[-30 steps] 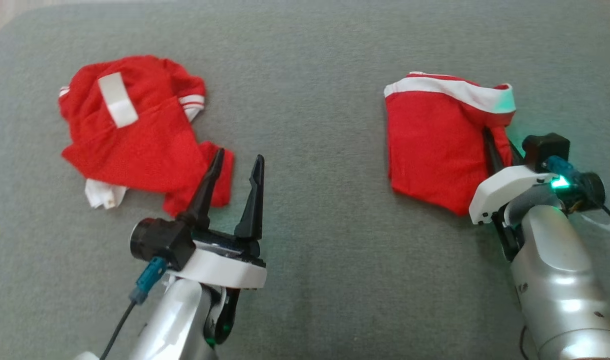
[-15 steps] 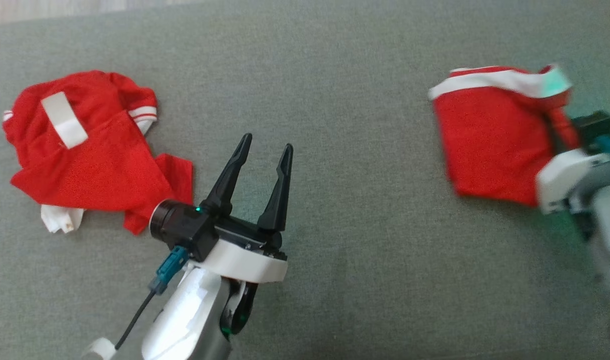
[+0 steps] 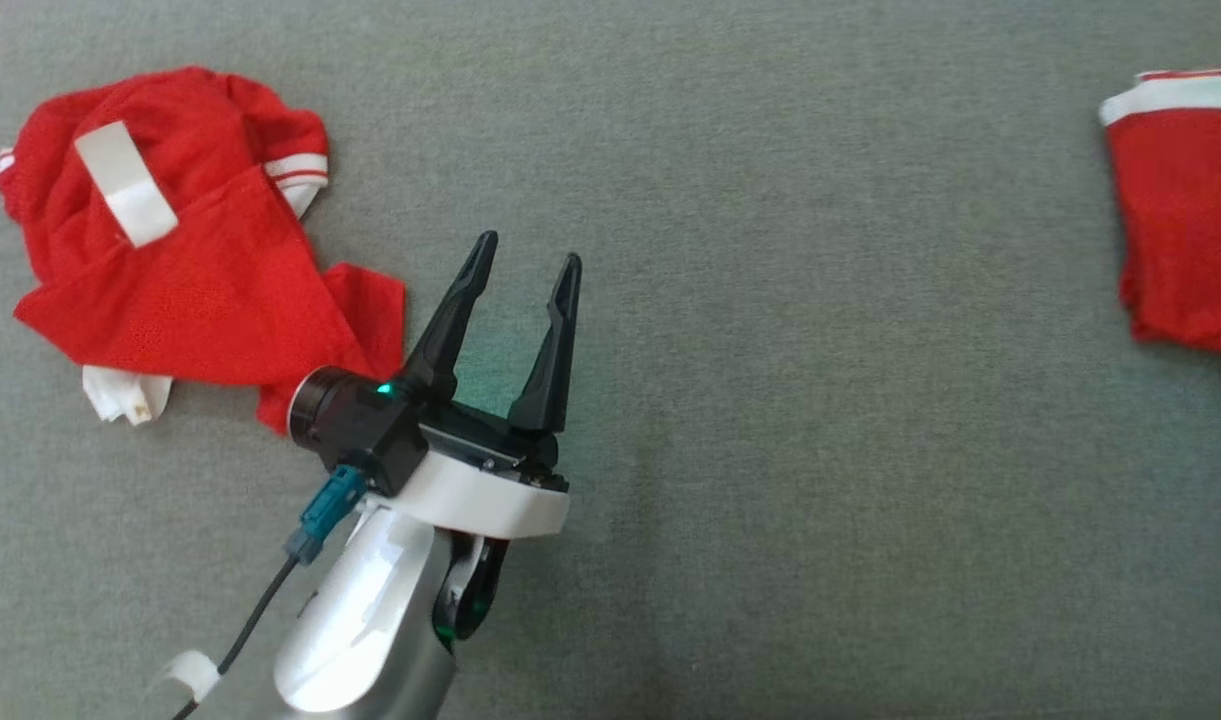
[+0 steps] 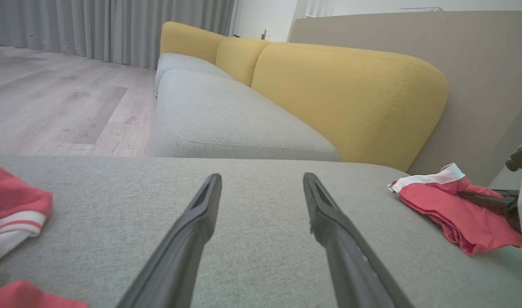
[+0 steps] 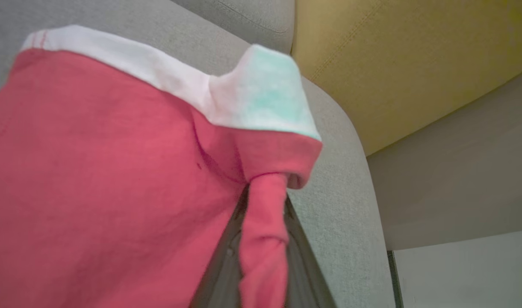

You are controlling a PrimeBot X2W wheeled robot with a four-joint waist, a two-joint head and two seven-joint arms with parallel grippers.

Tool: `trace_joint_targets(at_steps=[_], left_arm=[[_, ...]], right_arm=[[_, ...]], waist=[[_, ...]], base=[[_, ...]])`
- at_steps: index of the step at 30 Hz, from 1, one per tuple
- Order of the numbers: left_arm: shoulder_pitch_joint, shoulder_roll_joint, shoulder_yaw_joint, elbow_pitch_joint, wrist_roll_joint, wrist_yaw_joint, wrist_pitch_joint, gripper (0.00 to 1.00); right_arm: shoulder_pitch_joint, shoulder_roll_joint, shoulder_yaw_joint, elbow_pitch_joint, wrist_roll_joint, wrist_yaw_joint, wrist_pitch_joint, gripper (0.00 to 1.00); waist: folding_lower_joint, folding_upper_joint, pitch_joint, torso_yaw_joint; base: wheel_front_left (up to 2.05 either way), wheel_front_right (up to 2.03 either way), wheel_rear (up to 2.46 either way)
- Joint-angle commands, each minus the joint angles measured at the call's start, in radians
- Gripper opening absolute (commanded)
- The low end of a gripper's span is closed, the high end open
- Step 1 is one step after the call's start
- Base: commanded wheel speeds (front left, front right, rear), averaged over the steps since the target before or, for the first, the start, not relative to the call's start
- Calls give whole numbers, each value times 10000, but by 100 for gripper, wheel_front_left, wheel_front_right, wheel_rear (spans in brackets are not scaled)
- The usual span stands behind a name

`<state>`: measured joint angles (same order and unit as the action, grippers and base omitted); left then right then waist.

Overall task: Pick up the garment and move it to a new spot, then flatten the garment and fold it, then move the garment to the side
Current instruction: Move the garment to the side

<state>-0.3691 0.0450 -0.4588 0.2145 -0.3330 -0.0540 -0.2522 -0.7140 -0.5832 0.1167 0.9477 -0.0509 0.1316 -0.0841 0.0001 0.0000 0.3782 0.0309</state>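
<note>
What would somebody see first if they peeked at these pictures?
Two bright red clothes on the grey cushion: a crumpled shirt at the left, a folded garment at the far right. The right jaws are shut on a fold of that garment, while the black left jaws stand wide open in the middle. Behind glows a yellow sofa back.
</note>
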Motion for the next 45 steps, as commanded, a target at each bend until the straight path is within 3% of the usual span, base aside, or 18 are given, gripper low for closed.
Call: trace_joint_targets(at_steps=[1, 8, 10, 18, 26, 36, 45], left_arm=[[-281, 53, 343, -274, 120, -46, -95, 100], [-276, 53, 455, -280, 149, -102, -95, 100], [-243, 53, 520, -224, 157, -118, -95, 100], [33, 53, 811, -167, 162, -97, -95, 100], [681, 52, 1318, -273, 164, -3, -95, 100], [1652, 52, 2027, -373, 336, 37, -95, 100], [2265, 52, 2386, -432, 381, -14, -95, 100]], right_arm=[[-132, -477, -91, -114, 80, -9, -17, 0], [-336, -503, -629, 160, -83, -9, -262, 0], [-407, -356, -806, 171, -254, -9, -439, 100], [-443, 131, -1271, 155, -575, -9, -1035, 100], [-257, 1138, -977, -573, -240, -9, -1475, 100], [783, 2697, -911, -3150, 904, -9, -1472, 100], [3107, 4884, -1031, -5807, 1774, -9, -943, 100]], waist=[[-1, 0, 119, 115], [-1, 0, 183, 169], [-1, 0, 80, 124], [-1, 0, -605, -68], [-1, 0, -1780, -256], [-1, 0, -3078, -255], [-1, 0, -3605, -203]], base=[[0, 0, 0], [0, 0, 0], [0, 0, 0], [0, 0, 0], [0, 0, 0], [0, 0, 0], [0, 0, 0]])
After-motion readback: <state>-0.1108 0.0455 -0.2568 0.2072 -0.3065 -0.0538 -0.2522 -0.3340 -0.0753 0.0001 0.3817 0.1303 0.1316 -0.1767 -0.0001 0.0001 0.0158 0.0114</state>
